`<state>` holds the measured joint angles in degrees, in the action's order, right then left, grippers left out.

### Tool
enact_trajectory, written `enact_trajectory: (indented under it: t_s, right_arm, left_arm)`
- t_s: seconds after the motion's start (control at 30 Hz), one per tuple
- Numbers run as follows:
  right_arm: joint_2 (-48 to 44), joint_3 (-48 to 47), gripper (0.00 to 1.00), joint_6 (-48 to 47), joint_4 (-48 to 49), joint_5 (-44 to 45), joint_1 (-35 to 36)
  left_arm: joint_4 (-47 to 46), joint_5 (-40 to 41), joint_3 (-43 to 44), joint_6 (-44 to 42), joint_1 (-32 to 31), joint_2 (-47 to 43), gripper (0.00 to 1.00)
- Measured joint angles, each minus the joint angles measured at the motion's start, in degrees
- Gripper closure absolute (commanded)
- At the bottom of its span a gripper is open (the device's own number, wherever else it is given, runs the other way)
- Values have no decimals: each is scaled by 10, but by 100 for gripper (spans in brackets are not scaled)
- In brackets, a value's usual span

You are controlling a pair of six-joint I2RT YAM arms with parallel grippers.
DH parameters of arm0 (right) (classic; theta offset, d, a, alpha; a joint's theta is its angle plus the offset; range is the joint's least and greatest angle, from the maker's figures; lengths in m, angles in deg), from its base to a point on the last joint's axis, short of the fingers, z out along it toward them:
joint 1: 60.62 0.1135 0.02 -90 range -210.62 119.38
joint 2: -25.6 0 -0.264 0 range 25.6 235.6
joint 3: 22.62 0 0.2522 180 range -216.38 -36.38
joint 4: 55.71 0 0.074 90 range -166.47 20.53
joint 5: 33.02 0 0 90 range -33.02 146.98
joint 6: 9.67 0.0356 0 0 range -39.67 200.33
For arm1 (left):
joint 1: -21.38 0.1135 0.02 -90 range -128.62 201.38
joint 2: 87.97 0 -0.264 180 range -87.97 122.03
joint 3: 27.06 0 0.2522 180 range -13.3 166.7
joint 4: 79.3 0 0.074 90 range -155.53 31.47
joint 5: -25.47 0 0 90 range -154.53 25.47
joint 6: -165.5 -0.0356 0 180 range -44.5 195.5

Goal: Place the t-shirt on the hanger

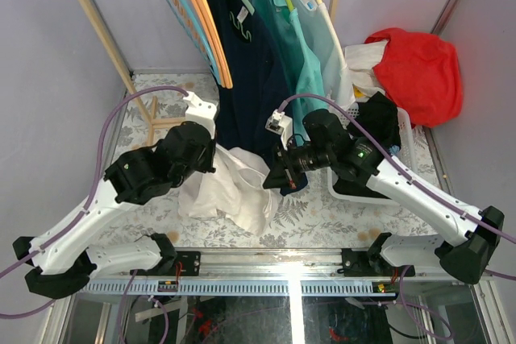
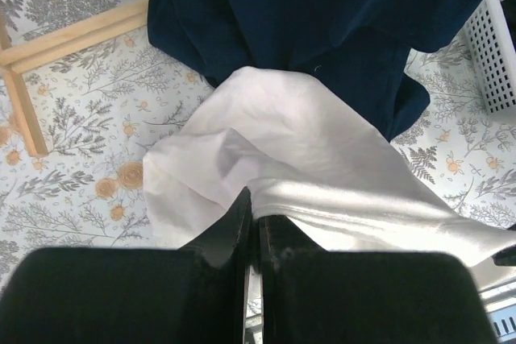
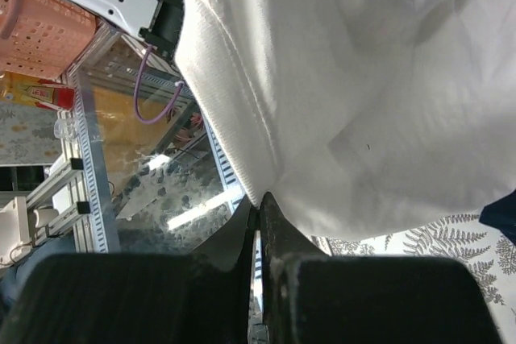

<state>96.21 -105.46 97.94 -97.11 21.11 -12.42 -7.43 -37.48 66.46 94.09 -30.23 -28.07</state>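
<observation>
The white t-shirt (image 1: pixel 230 191) hangs bunched between my two grippers, low over the floral table in front of the rack. My left gripper (image 1: pixel 216 163) is shut on a fold of it (image 2: pixel 322 159); the jaws (image 2: pixel 254 207) are pressed together on cloth. My right gripper (image 1: pixel 272 181) is shut on a ribbed edge of the shirt (image 3: pixel 363 78), its jaws (image 3: pixel 260 199) closed on that edge. Several empty hangers (image 1: pixel 201 30), light blue and orange, hang at the rack's left. I cannot single out a pale yellow empty hanger among them.
A navy shirt (image 1: pixel 250 78) hangs from the rack just behind the t-shirt and fills the top of the left wrist view (image 2: pixel 322 22). Teal and pale mint shirts (image 1: pixel 310 46) hang beside it. A white basket (image 1: pixel 407 142) and red cloth (image 1: pixel 419 70) are at the right. The wooden rack foot (image 2: pixel 72 38) lies at the left.
</observation>
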Motion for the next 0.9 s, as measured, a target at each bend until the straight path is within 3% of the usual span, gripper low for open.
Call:
enact_trajectory:
  t_s: [0.5,0.67,0.9]
  right_arm:
    - [35,-47,100,-20,-22,86,0]
    - [73,-119,100,-7,-2,26,0]
    - [142,-248,100,56,91,-99,10]
  left_arm:
    - [2,6,29,11,0,-11,100]
    - [19,35,121,2,0,-4,100]
    - [44,86,330,-38,0,21,100]
